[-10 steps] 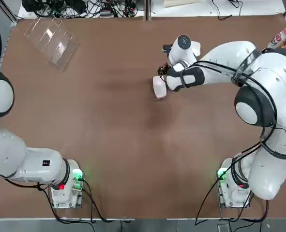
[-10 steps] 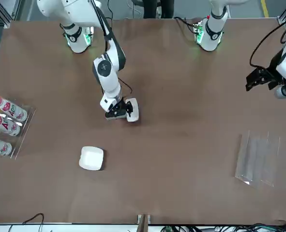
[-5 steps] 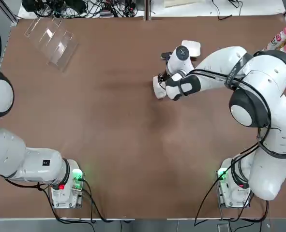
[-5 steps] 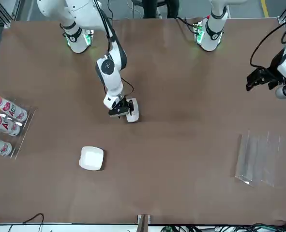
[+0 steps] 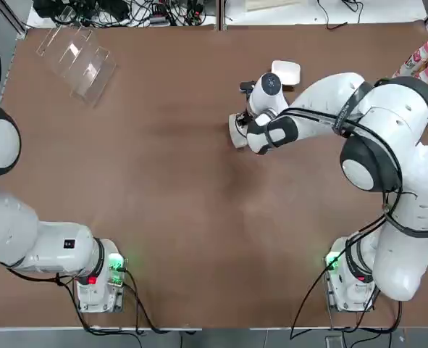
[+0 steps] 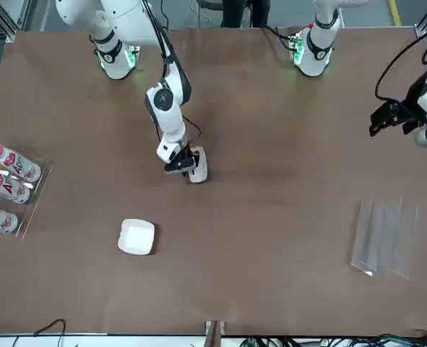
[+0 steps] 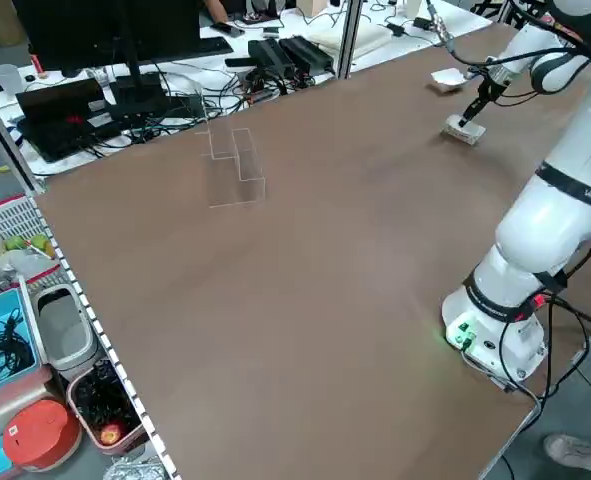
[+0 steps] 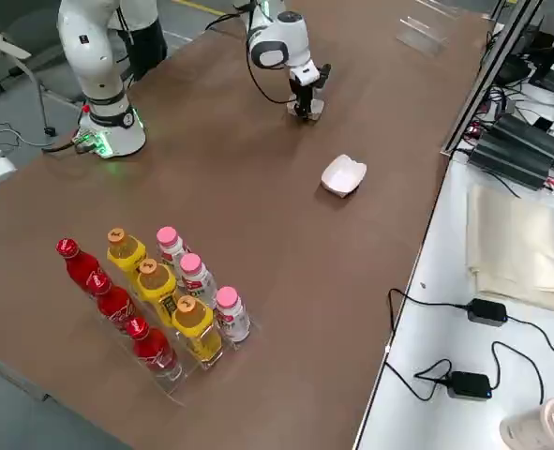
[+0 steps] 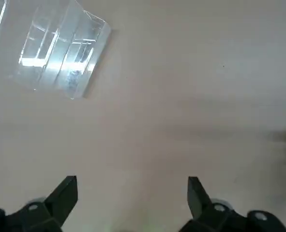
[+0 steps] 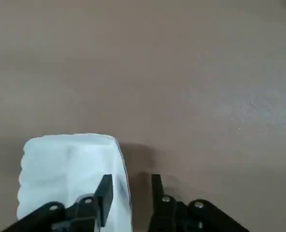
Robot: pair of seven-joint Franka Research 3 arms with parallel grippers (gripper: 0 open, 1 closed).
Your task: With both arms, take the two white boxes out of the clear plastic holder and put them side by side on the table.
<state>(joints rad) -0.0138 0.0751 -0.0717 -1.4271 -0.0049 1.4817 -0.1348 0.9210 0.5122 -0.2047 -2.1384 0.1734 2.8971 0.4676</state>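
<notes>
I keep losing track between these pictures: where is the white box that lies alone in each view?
Top: the lone box lies near the far edge, right of middle.
Front: low, left of middle.
Left side: upper right.
Right side: near the middle.
Left wrist: not in it.
Right wrist: not in it.
Landmark: the right gripper by the other box, seen in all four room views.

a clear rack of bottles (image 8: 159, 305), red, yellow and pink-capped, stands at one tabletop edge; cables (image 7: 175, 85) crowd a side bench.
</notes>
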